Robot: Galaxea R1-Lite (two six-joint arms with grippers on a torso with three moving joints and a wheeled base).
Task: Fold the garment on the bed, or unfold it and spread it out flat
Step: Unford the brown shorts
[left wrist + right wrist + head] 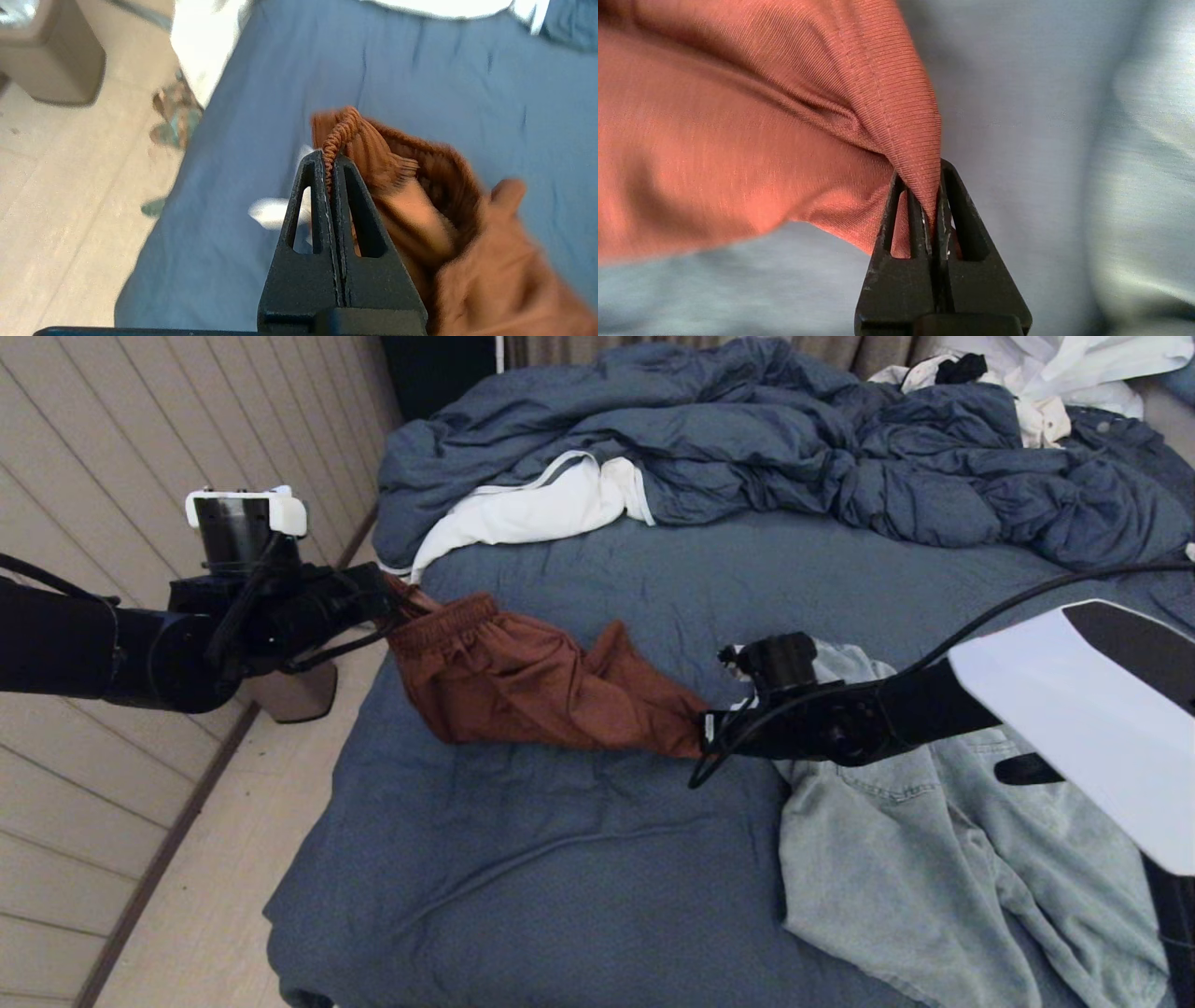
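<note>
Head view: rust shorts (532, 686) stretched above bed (560, 859) near left edge. Left gripper (403, 602) pinches waistband, right gripper (702, 728) pinches hem. Keep both pinches, hold cloth taut and level, lower evenly onto sheet, clear of denim (934, 859).

dim and flat in the head view, muted tones, soft shadows under the rust-brown shorts (532, 681) and in the folds of the duvet (794, 457). far brighter in the wrist views; blown-out white glare on the linens (434, 7). motion smear across the cloth (504, 261) and the sheet behind (1134, 140). sharp only at the fingers (920, 261) and the pinched hem.
</note>
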